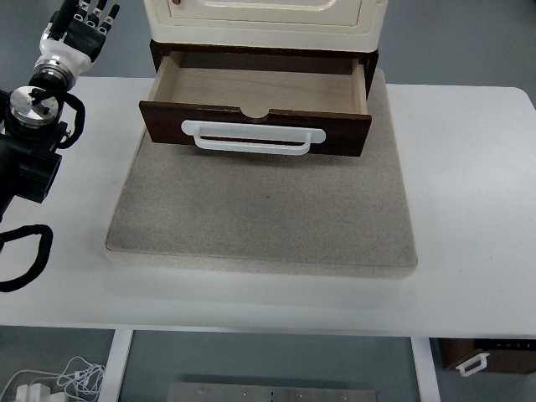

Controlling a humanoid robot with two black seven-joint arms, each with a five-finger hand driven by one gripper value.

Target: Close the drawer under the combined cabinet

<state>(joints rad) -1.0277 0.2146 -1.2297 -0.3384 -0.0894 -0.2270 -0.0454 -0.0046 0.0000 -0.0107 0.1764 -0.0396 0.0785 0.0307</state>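
Note:
A dark brown wooden drawer (255,126) stands pulled out from under the cream cabinet (260,21) at the top middle. Its light wooden inside shows nothing in it. A white bar handle (253,136) runs across its front panel. My left hand (81,29) is at the top left corner, well to the left of the drawer, with its fingers stretched out and relaxed and nothing in them. Its arm (33,126) comes in along the left edge. The right arm is out of sight.
The cabinet sits on a grey stone-like slab (260,209) on a white table (469,193). Black cables (25,255) loop by the left arm. Under the table, white cables (59,381) lie bottom left and a dark box (490,356) sits bottom right.

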